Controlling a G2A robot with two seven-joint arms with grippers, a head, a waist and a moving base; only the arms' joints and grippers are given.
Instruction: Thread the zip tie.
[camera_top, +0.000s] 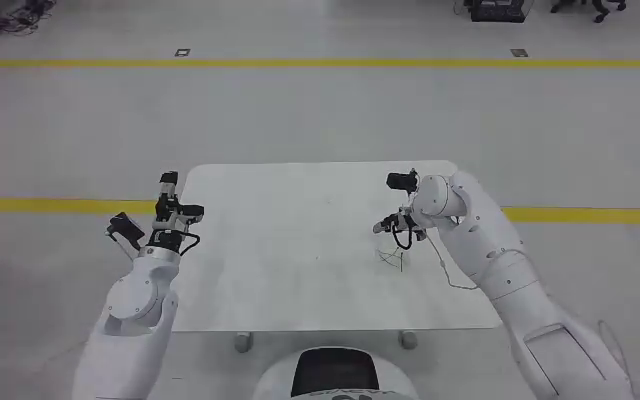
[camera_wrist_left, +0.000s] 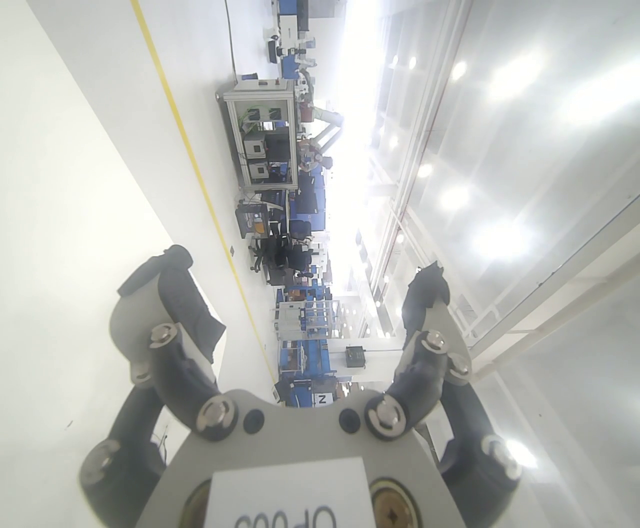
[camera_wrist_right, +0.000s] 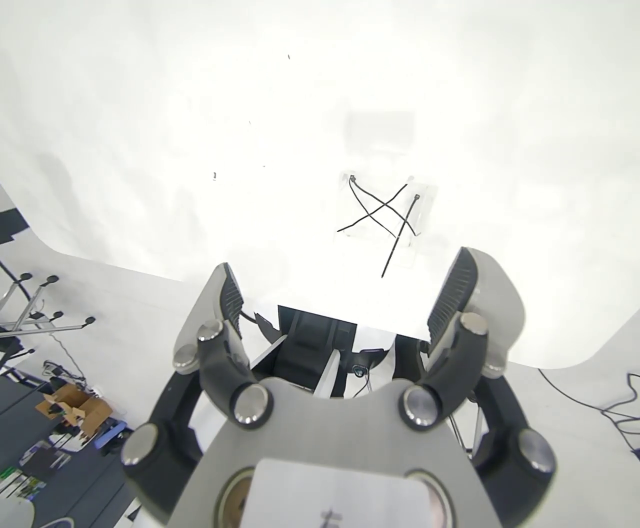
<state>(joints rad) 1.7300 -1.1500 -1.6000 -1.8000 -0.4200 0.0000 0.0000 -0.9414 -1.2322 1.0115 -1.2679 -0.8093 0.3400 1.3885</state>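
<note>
Three thin black zip ties (camera_wrist_right: 382, 215) lie crossed over one another on the white table (camera_top: 300, 280), on what looks like a small clear holder. From above, the zip ties (camera_top: 392, 259) show as fine lines near the table's right side. My right gripper (camera_wrist_right: 345, 275) hangs above the table just short of them, open, with nothing between its ribbed pads (camera_wrist_right: 450, 295). In the top view the right gripper (camera_top: 387, 226) is directly behind the ties. My left gripper (camera_wrist_left: 300, 267) is open and empty, pointing out at the room. In the top view this left gripper (camera_top: 176, 200) stands at the table's left edge.
The table's rounded edge (camera_wrist_right: 125, 270) runs well away from the right gripper. A thin cable (camera_top: 445, 265) trails along the right arm over the table. Yellow floor lines (camera_top: 320, 63) cross behind the table. A cardboard box (camera_wrist_right: 75, 405) sits on the floor.
</note>
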